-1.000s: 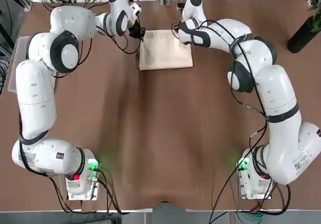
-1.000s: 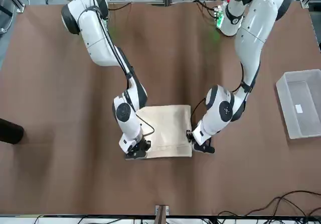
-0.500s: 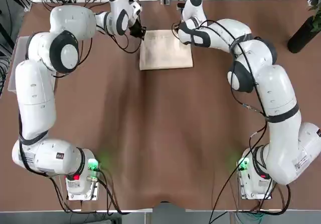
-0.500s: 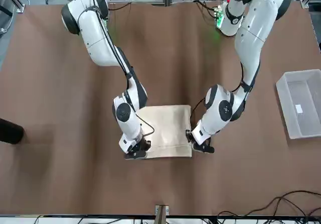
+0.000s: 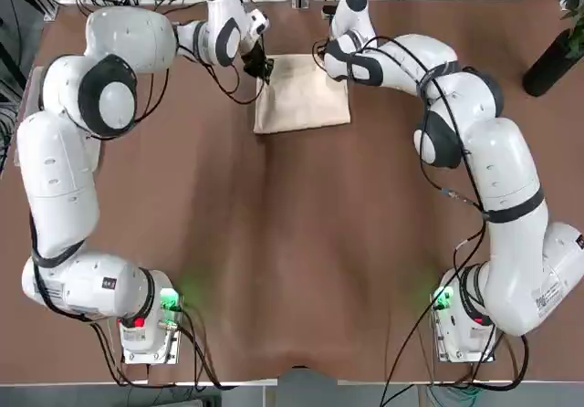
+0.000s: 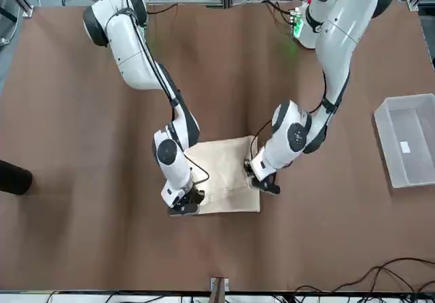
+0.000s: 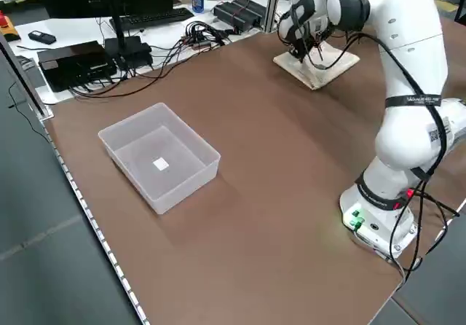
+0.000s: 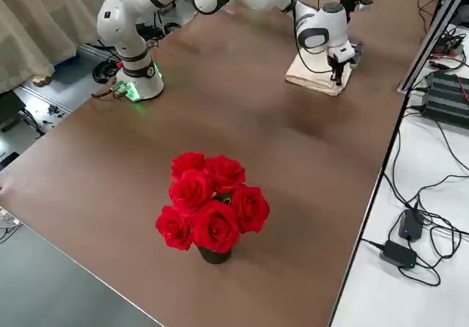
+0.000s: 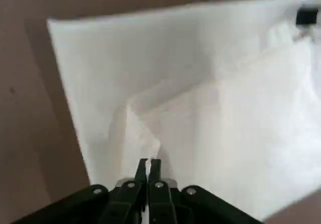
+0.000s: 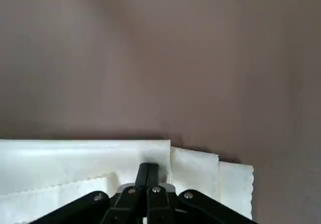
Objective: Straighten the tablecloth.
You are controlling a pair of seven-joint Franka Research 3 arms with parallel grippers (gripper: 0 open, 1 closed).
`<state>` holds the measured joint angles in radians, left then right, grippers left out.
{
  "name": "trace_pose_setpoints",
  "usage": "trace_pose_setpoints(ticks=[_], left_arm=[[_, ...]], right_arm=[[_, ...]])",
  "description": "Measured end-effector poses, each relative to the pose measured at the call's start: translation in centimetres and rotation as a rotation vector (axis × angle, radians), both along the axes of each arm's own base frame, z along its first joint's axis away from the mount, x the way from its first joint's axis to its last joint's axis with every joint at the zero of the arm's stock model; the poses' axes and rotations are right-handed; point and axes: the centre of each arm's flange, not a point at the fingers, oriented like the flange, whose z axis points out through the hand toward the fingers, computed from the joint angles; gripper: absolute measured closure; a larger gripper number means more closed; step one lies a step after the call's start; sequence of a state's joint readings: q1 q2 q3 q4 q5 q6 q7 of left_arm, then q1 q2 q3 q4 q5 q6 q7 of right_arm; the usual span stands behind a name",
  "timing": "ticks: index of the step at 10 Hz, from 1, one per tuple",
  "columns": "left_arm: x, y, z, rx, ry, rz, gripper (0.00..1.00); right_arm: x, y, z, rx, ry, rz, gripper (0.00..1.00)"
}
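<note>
Left hand (image 5: 265, 67) is now lifting a pinched layer inward off the folded tablecloth (image 5: 306, 97) at the bench's far edge, so it's unfolding; right hand (image 5: 321, 57) is pinching its corner.

Both arms stretched far across the bench, elbows bent outward, wrists angled down at the far edge. Left claw (image 5: 263, 67) pointing down, fingers (image 9: 149, 170) pressed together, tips a little above the bench. Right claw (image 6: 185, 204) likewise pointing down, fingers (image 10: 148, 173) closed tight. The two claws sit near each other, left and right wrists well apart from their bases.
</note>
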<state>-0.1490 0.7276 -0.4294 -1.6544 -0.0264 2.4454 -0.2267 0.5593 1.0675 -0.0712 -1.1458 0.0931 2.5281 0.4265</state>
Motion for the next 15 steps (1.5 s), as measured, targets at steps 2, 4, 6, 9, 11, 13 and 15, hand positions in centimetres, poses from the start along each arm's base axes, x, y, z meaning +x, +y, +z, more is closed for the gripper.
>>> trace_pose_setpoints(ticks=[2, 4, 6, 9, 11, 13, 15], left_arm=[[-1.8, -0.9, 0.4, 0.039, 0.091, -0.061, 0.96], [-3.5, -1.9, 0.5, 0.060, 0.157, -0.118, 0.96], [-5.1, -3.4, 0.5, 0.065, 0.199, -0.163, 0.96], [-7.8, -5.8, -0.1, 0.076, 0.222, -0.220, 0.96], [-9.6, -6.9, -0.9, 0.088, 0.241, -0.251, 0.96], [-11.4, -7.8, -1.4, 0.088, 0.264, -0.282, 0.96], [-13.4, -8.9, -1.4, 0.086, 0.281, -0.319, 0.96]], right_arm=[[0.0, 0.0, 0.0, 0.000, 0.000, 0.000, 0.99], [0.0, 0.0, 0.0, 0.000, 0.000, 0.000, 0.99], [0.0, 0.0, 0.0, 0.000, 0.000, 0.000, 0.99], [0.0, 0.0, 0.0, 0.000, 0.000, 0.000, 0.99], [0.0, 0.0, 0.0, 0.000, 0.000, 0.000, 0.99], [0.0, 0.0, 0.0, 0.000, 0.000, 0.000, 0.99], [0.0, 0.0, 0.0, -0.001, -0.001, 0.005, 0.99]])
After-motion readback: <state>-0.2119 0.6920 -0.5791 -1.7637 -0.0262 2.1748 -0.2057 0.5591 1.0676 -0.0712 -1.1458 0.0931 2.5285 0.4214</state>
